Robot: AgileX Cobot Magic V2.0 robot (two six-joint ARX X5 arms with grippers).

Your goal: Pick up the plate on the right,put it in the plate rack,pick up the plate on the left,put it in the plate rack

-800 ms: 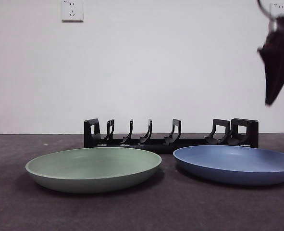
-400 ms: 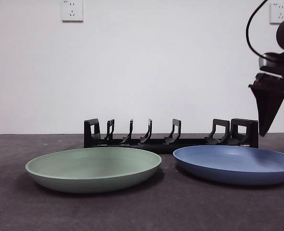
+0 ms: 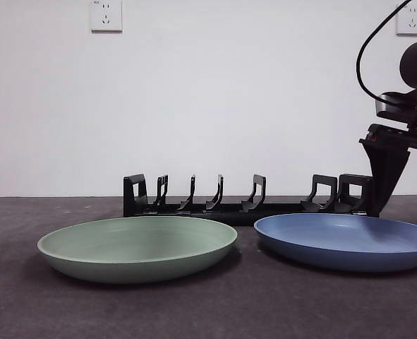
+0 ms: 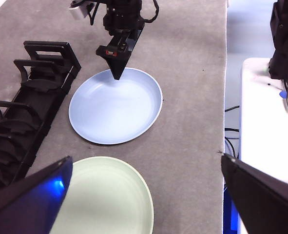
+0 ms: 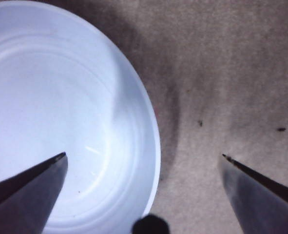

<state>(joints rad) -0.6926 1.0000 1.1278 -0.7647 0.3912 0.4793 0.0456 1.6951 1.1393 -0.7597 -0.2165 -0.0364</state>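
In the front view the green plate (image 3: 137, 247) lies nearest, low in the left half of the frame, flat on the dark grey table (image 3: 215, 311) and untouched. To its right, slightly further back, the blue plate (image 3: 346, 241) also lies flat; it is the one on the right, so it looks to be the first to go. At the right edge of the frame the right gripper (image 3: 386, 185) hangs point-down over the blue plate's far rim. Its wrist view shows the jaws spread wide, one over the plate's (image 5: 61, 117) bowl and the other over bare table, so the rim falls between them, which suits a pinch on the edge; nothing is gripped yet. Behind both plates, across the middle of the frame, stands the black plate rack (image 3: 250, 198), its upright dividers empty and waiting for a plate set on edge. The left gripper (image 4: 144, 195) waits high above the table, jaws wide apart and holding nothing, looking down on both plates, the rack (image 4: 27, 97) and the right gripper (image 4: 118, 58).
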